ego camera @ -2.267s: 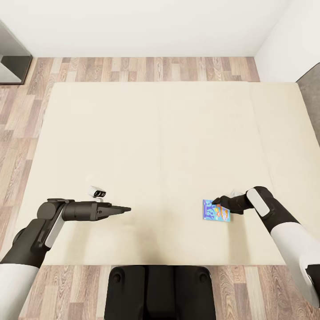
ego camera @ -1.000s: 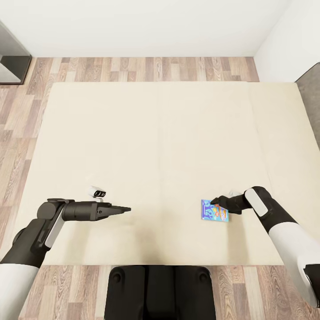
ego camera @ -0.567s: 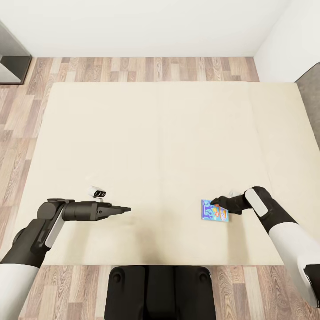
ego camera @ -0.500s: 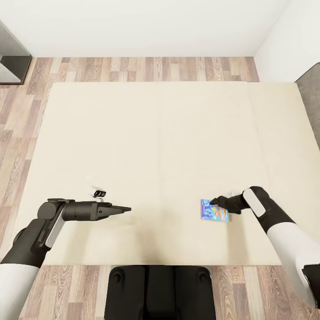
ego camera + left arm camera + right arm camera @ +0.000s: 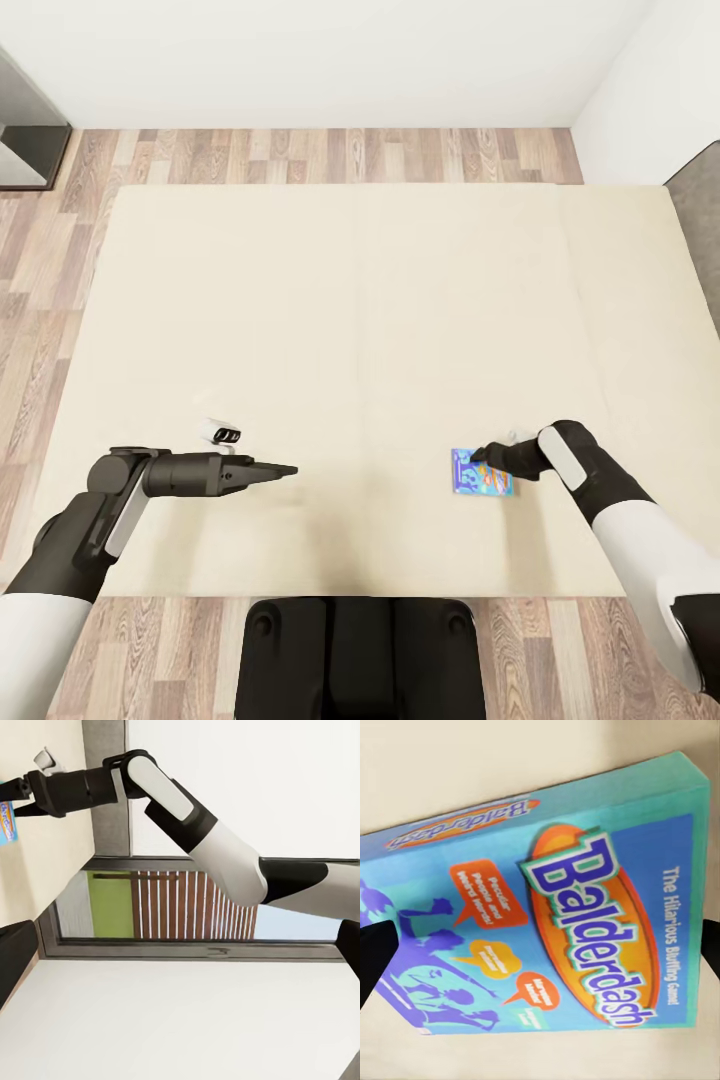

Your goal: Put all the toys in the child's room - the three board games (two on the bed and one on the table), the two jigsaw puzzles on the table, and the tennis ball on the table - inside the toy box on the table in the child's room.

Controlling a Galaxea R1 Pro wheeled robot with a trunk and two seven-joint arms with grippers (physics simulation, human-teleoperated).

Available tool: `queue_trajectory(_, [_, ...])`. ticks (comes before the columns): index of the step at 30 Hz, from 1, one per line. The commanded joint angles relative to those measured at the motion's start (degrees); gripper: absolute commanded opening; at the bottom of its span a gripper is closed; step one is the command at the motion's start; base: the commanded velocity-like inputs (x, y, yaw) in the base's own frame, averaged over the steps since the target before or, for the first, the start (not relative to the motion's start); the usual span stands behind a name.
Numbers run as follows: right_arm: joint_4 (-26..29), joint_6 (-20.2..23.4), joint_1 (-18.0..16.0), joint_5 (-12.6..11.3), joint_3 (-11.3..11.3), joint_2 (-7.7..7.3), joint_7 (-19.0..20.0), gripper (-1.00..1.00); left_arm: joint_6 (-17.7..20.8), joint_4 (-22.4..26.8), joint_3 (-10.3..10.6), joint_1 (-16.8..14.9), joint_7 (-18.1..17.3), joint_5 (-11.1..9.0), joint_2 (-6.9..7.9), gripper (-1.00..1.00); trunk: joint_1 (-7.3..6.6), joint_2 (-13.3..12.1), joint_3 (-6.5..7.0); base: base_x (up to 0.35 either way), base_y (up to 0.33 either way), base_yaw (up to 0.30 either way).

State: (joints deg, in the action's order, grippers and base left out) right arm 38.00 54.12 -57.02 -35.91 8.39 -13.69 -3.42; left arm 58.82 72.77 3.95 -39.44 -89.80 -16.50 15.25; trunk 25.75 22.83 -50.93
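I see a blue-and-teal board game (image 5: 547,915) with an orange oval logo, lying on the plain beige bed (image 5: 360,300) over wood-plank flooring (image 5: 300,155).

So counting it up: one bed (image 5: 380,300), just the plain beige mattress taking up most of the head view. One board game (image 5: 481,473) on it, a small blue box, and the right wrist view shows "Balderdash" printed on the lid, so one box total, not two. Two robot arms, one each side, and each ends in one gripper, so two grippers: the left gripper (image 5: 288,469) and the right gripper (image 5: 477,458). One small white camera block (image 5: 220,433) sits on the left arm. One window (image 5: 157,907) shows in the left wrist view. One dark grey piece of furniture (image 5: 25,130) stands at the far left.
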Motion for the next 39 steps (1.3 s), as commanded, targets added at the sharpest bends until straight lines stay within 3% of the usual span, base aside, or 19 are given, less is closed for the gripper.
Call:
queue_trajectory(1, [0.06,0.10,-0.03,-0.79,0.31,-0.08,-0.36,1.00,0.60,0.00,0.11,-0.03,-0.20,-0.04,0.05,1.00,0.04,0.09,-0.06,0.000,0.000,0.000])
queue_trajectory(11, [0.03,0.03,-0.03,-1.26,0.22,-0.12,-0.40,1.00,0.63,0.00,0.15,-0.03,-0.20,-0.03,0.02,1.00,0.04,0.09,-0.06,0.000,0.000,0.000])
queue_trajectory(22, [0.03,0.10,-0.03,0.43,0.12,0.16,-0.44,1.00,0.60,0.00,0.25,-0.03,-0.20,-0.01,-0.04,1.00,0.04,0.09,-0.06,0.000,0.000,0.000])
queue_trajectory(39, [0.11,0.08,-0.09,0.57,0.14,-0.16,-1.05,1.00,0.59,0.00,0.35,-0.02,-0.20,0.14,-0.05,1.00,0.04,0.09,-0.06,0.000,0.000,0.000])
